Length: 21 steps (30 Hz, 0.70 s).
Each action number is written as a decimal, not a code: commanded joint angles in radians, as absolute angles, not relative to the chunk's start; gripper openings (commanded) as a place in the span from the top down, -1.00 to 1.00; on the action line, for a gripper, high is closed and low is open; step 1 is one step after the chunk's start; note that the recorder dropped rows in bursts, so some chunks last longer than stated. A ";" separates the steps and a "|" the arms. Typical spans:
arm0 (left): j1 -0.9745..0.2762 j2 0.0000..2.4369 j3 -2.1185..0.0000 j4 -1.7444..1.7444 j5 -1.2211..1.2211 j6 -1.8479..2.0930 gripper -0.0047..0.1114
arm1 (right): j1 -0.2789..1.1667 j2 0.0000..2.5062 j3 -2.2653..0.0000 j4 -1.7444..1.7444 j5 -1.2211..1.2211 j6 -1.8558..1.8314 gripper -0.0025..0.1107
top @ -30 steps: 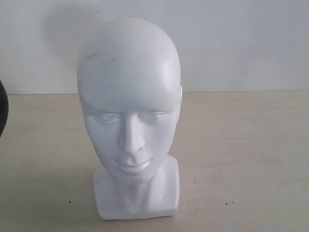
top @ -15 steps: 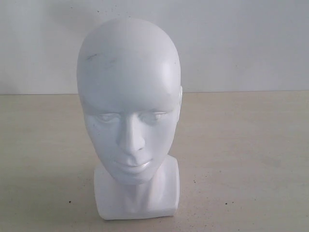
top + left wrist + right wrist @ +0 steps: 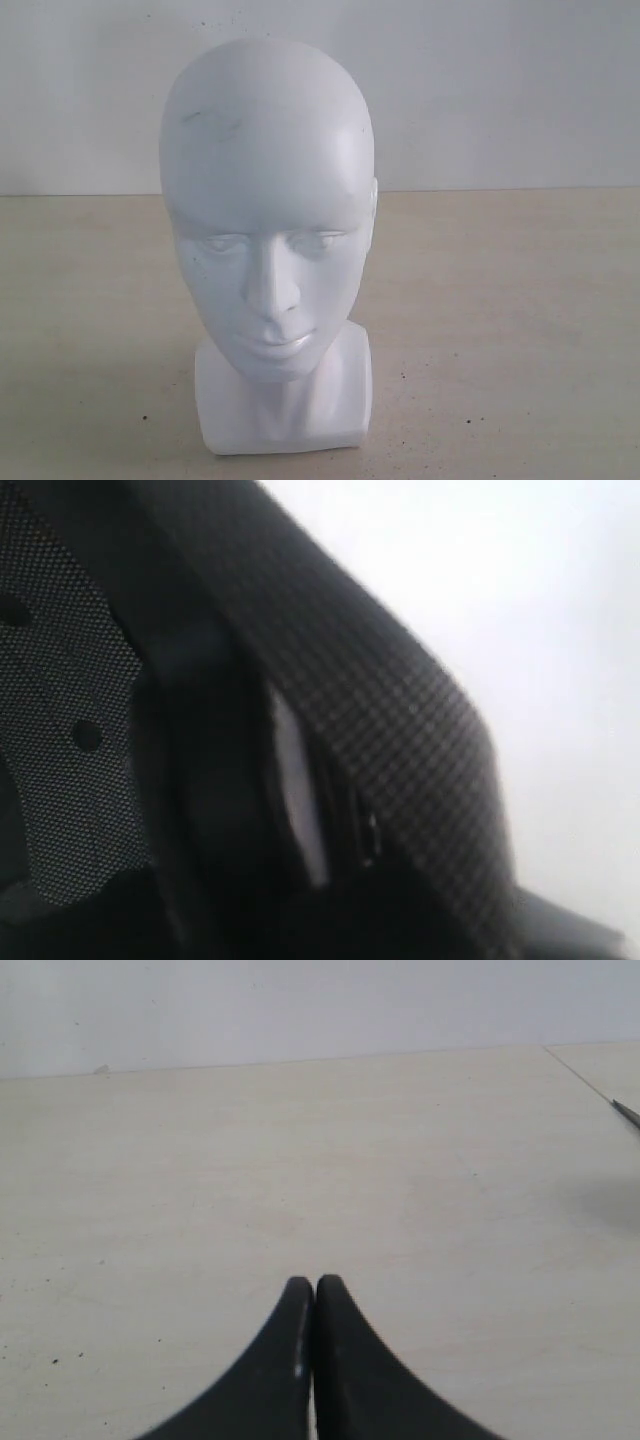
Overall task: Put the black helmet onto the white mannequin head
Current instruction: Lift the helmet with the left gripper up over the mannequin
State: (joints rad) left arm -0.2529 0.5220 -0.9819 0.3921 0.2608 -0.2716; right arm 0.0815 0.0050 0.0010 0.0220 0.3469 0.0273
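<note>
The white mannequin head (image 3: 265, 200) stands upright on its block base (image 3: 285, 405) in the middle of the exterior view, face to the camera, its crown bare. The black helmet (image 3: 380, 730) fills the left wrist view at very close range: a dark mesh-textured band and perforated padded lining (image 3: 60, 680) against a pale background. It is out of the exterior view. My left gripper's own fingers are lost in the dark blur, pressed up against the helmet. My right gripper (image 3: 315, 1285) is shut with nothing in it, low over bare table.
The pale wooden table (image 3: 500, 300) runs back to a white wall (image 3: 500, 90). In the right wrist view a thin dark object (image 3: 627, 1112) pokes in at the frame's edge beside a seam in the table top.
A dark rounded shape at the left edge of the exterior view one second ago has gone out of frame. The mannequin head has not moved.
</note>
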 commanded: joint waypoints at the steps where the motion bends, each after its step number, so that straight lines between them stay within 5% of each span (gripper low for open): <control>1: -0.254 0.460 -0.931 0.442 0.000 -0.263 0.84 | 0.079 0.000 0.000 0.017 0.334 0.023 0.96; 21: -0.254 0.253 -0.447 -0.107 -0.615 -0.276 0.84 | 0.079 0.000 0.000 0.017 0.334 0.023 0.96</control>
